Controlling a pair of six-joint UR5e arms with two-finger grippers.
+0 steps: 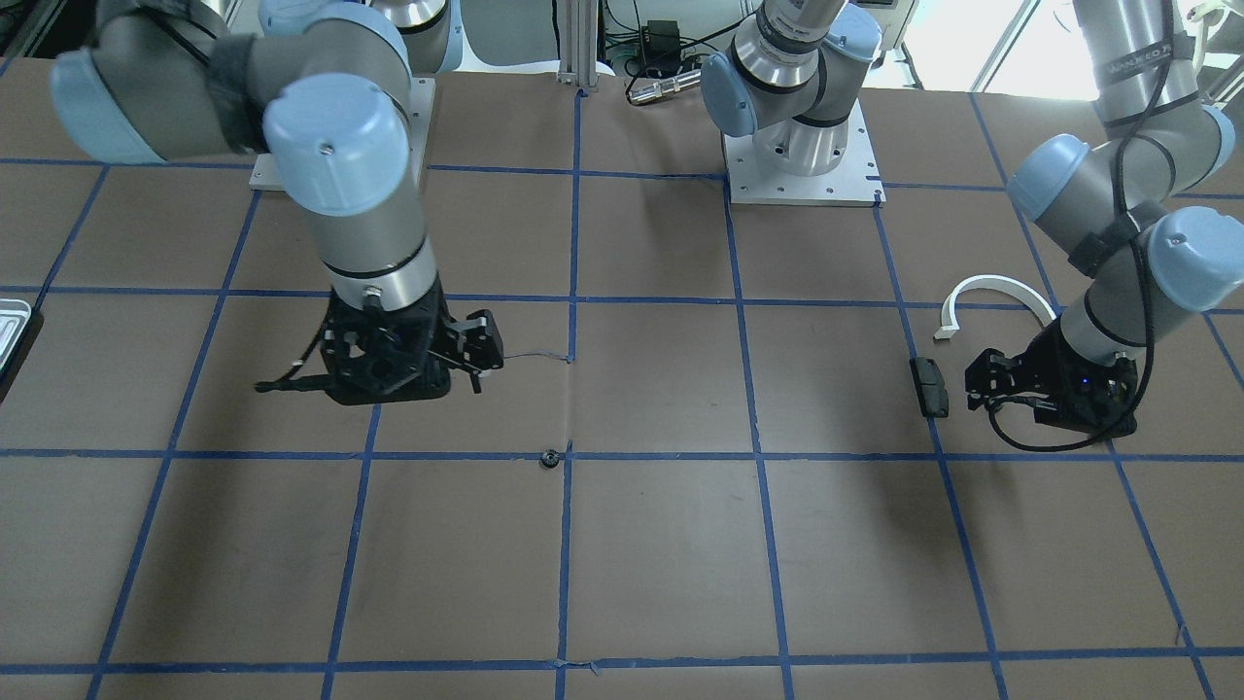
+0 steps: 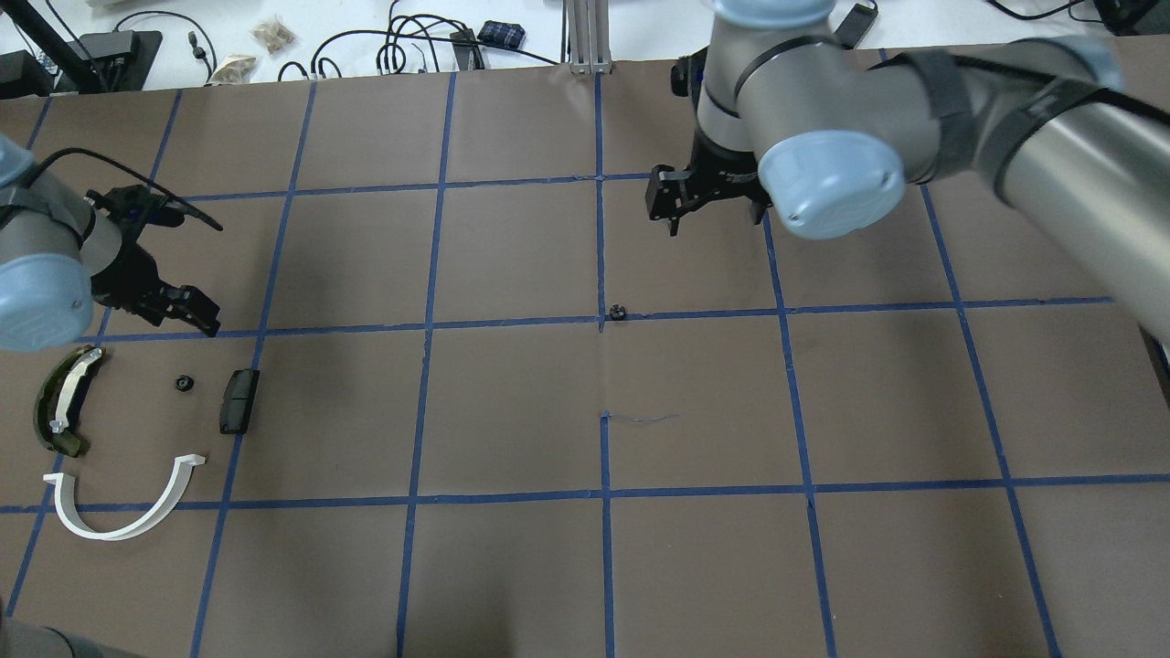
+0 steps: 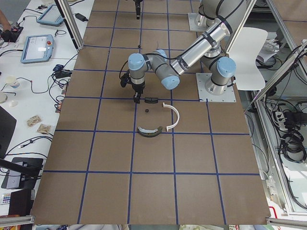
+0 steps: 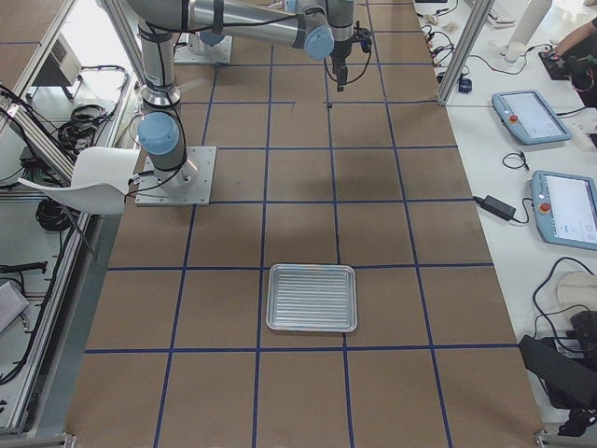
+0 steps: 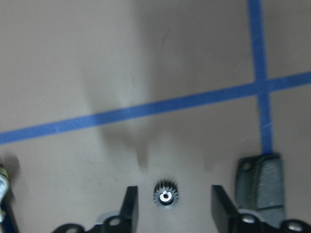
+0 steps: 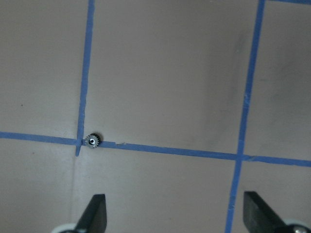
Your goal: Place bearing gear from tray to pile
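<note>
One taped brown table (image 4: 233, 392) (silvery tray (image 4: 311, 297) aboard)

The tray (image 4: 311, 299) is shiny, ridged metal. The table cover (image 2: 512, 247) is dull brown paper. The white half-ring (image 1: 996, 282) looks like smooth plastic.

a small dark toothed gear (image 2: 618, 313) with a bright bore lay flat beside a blue tape crossing (image 2: 600, 322) at mid-table, well apart from the ribbed silvery tray (image 4: 312, 299). a second gear (image 2: 184, 383) lay in the pile, between the black block (image 2: 239, 401) and the olive curved piece (image 2: 62, 407), near the white half-ring arc (image 2: 151, 517).
</note>
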